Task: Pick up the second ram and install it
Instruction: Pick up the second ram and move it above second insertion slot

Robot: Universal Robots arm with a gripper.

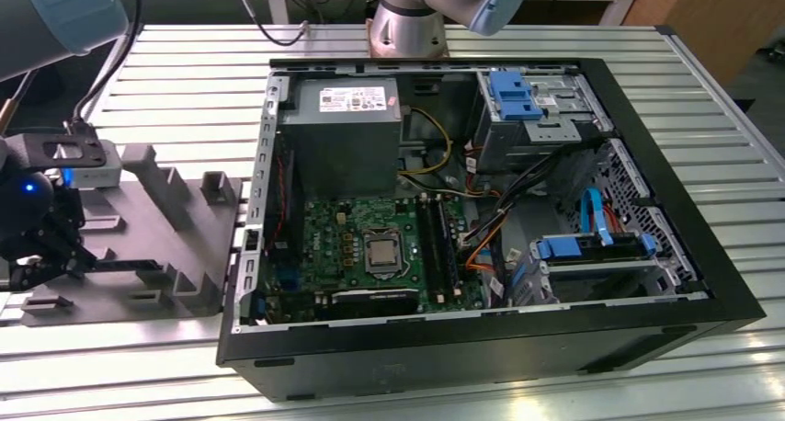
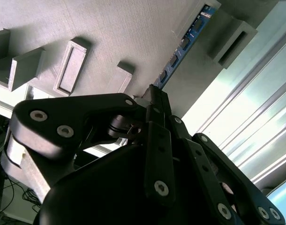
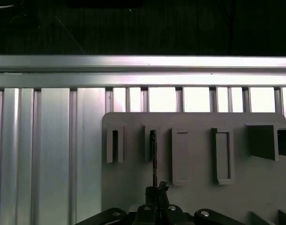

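The second ram (image 2: 183,44) is a thin blue board seen edge-on, lying along the grey holder (image 2: 110,37). In the first wrist view the ram (image 3: 153,154) is a dark thin strip running from a slot of the holder (image 3: 199,197) back to my gripper (image 3: 155,191). The gripper (image 2: 151,96) has its black fingers closed together on the near end of the ram. In the exterior view my gripper (image 1: 43,256) hangs over the holder (image 1: 160,228) at the exterior view's left, well apart from the open computer case (image 1: 491,329). The motherboard's ram slots (image 1: 436,246) lie inside the case.
The holder carries several other raised slots and blocks (image 3: 180,157). A ribbed metal table (image 1: 184,81) bears everything. Inside the case sit a power supply (image 1: 337,127), blue drive brackets (image 1: 516,95), loose cables (image 1: 484,246) and the processor (image 1: 381,254).
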